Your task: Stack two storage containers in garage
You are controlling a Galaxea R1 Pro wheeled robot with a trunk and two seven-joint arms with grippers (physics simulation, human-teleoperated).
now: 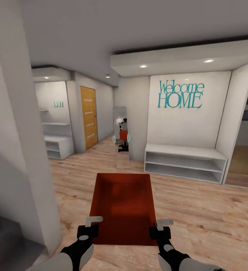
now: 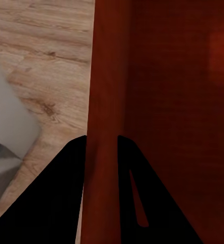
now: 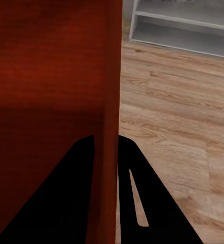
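- Below the head camera, the near edge of the red-orange storage container [image 1: 124, 205] is partly covered by both grippers, and no second box sits nested inside.
- Left gripper [image 1: 89, 230] is clamped on the container's left wall; in the left wrist view that wall [image 2: 104, 101] runs between the two dark fingers [image 2: 66, 193].
- Right gripper [image 1: 160, 230] pinches the right wall, which in the right wrist view [image 3: 109, 76] also passes between its fingers [image 3: 137, 193].
- Container is held level above light wood plank floor [image 1: 199, 210], open top up.
- Ahead stand a white shelf bench [image 1: 185, 162] under a teal "Welcome HOME" sign [image 1: 181, 95], a mirror [image 1: 122, 137], an orange door [image 1: 88, 116] and a grey wall [image 1: 15, 150] at the left.
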